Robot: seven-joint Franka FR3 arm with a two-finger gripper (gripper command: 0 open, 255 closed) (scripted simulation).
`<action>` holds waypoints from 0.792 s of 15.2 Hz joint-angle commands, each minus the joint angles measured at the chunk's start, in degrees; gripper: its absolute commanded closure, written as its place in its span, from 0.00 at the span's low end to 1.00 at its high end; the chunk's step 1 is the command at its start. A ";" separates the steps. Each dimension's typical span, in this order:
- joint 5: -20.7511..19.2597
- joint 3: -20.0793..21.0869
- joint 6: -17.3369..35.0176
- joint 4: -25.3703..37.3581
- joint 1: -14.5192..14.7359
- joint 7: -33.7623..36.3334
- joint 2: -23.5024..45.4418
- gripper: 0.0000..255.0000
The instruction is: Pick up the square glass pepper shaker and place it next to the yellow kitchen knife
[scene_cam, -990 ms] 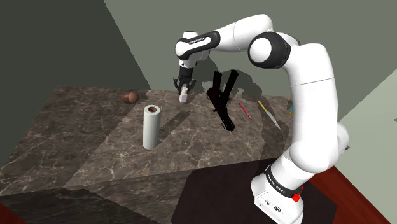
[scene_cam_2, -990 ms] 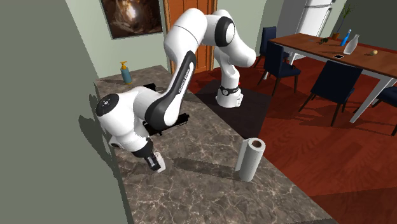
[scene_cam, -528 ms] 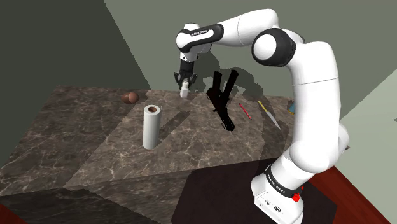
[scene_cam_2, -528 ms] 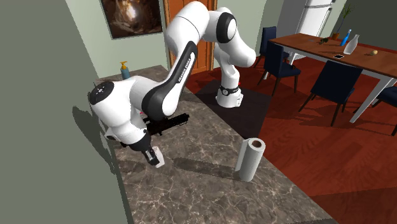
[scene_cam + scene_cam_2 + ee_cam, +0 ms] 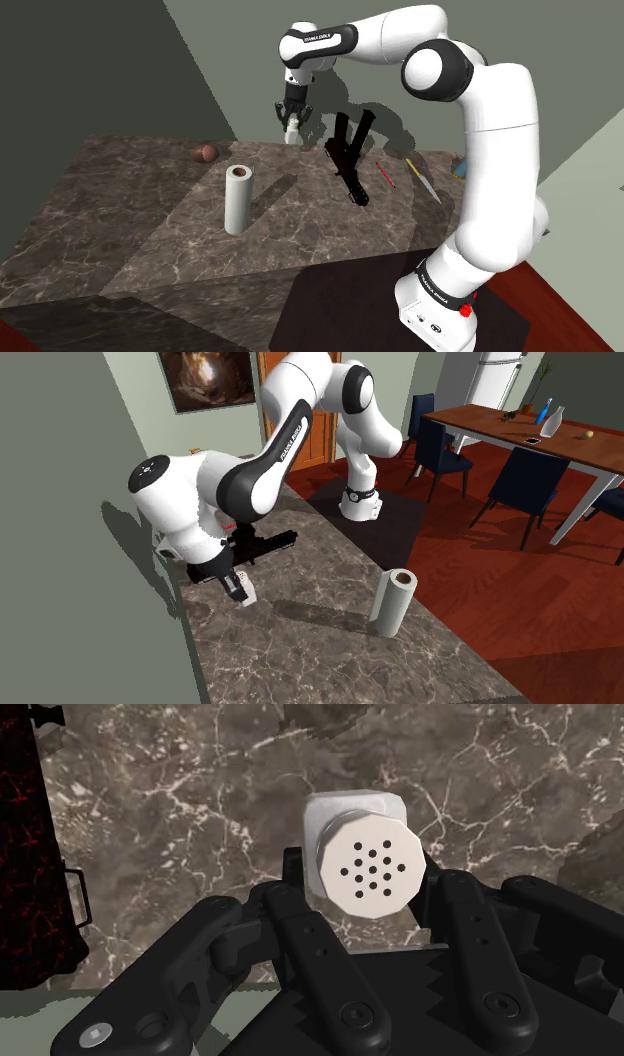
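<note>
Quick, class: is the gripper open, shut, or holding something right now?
Gripper: shut on the white pepper shaker, held clear of the marble counter.

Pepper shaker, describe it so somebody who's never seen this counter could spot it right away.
Over the dark marble counter, follow the white arm to its black gripper near the grey-green wall. The pepper shaker is clasped there above the stone: small, whitish, square-bodied, with a hole-dotted cap, unlike the taller paper towel roll.
</note>
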 commanded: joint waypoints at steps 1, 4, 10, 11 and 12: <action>0.00 0.00 -1.26 0.63 -0.03 0.04 -0.60 1.00; 0.00 0.01 -3.14 1.80 -0.04 0.13 -1.31 1.00; 0.00 0.04 -7.10 4.68 -0.05 0.33 -2.40 1.00; 0.00 0.04 -7.27 4.80 -0.05 0.34 -2.45 1.00; 0.03 -0.15 -5.89 1.08 -0.68 -0.48 -4.74 1.00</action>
